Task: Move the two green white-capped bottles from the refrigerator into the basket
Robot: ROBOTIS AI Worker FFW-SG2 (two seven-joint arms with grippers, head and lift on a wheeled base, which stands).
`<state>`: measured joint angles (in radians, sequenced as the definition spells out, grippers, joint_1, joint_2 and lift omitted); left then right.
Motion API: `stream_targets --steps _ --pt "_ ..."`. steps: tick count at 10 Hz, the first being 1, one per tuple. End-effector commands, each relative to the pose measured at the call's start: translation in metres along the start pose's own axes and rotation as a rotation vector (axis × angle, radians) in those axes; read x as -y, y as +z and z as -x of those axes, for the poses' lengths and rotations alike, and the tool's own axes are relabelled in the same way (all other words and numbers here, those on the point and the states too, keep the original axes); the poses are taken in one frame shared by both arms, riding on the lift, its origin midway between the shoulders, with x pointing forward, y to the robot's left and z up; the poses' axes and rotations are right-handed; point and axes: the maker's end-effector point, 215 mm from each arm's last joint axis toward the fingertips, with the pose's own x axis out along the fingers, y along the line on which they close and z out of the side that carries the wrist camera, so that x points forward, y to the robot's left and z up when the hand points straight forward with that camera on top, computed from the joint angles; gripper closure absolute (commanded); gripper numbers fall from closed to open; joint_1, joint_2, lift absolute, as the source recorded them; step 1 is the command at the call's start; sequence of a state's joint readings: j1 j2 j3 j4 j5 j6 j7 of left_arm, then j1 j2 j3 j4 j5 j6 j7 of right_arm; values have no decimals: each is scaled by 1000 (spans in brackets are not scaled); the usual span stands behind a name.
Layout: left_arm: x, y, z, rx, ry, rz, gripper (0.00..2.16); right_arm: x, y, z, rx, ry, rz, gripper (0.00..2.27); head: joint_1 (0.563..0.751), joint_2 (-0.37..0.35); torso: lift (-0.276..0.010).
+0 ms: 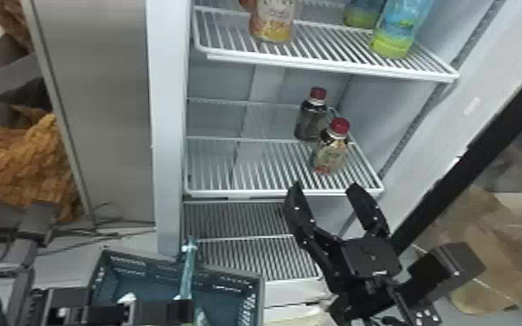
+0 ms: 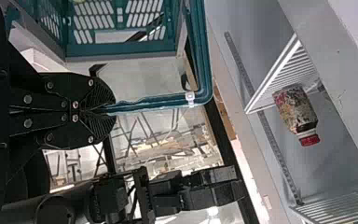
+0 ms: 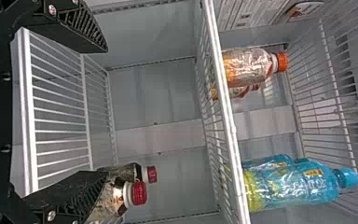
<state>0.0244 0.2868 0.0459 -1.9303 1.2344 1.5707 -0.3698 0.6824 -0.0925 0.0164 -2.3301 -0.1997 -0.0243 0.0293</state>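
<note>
My left gripper (image 1: 183,304) is at the teal basket (image 1: 212,299); in the left wrist view my left gripper (image 2: 106,110) is shut at the basket's upright handle (image 2: 161,100). Inside the basket lie a small white piece (image 1: 126,298), perhaps a cap, and a greenish piece (image 1: 200,317), both partly hidden. My right gripper (image 1: 323,190) stands open before the fridge's middle shelf, below and in front of two dark red-capped bottles. From the right wrist view, my right gripper (image 3: 95,114) has nothing between its fingers, with a red-capped bottle (image 3: 107,203) beyond one finger.
The upper shelf (image 1: 329,65) holds blue and yellow-green bottles (image 1: 399,30) at the right and an orange-toned bottle (image 1: 273,19) at the left. Below it are the middle shelf (image 1: 251,191) and a lower rack (image 1: 251,260). The fridge's side wall (image 1: 167,130) rises behind the basket.
</note>
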Motion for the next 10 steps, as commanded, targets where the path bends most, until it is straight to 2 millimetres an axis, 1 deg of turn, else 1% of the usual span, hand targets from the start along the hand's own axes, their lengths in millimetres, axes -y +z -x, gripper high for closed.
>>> stream_targets --steps 1,7,10 --pt "1 0 1 1 -3 0 1161 3 2 1 4 -9 12 111 695 -285 -263" --pt "1 0 0 3 -6 2 1161 16 1 3 1 -38 42 110 695 -305 -263" --pt "2 0 0 3 -10 2 1161 18 3 3 6 -42 46 110 695 -313 -263"
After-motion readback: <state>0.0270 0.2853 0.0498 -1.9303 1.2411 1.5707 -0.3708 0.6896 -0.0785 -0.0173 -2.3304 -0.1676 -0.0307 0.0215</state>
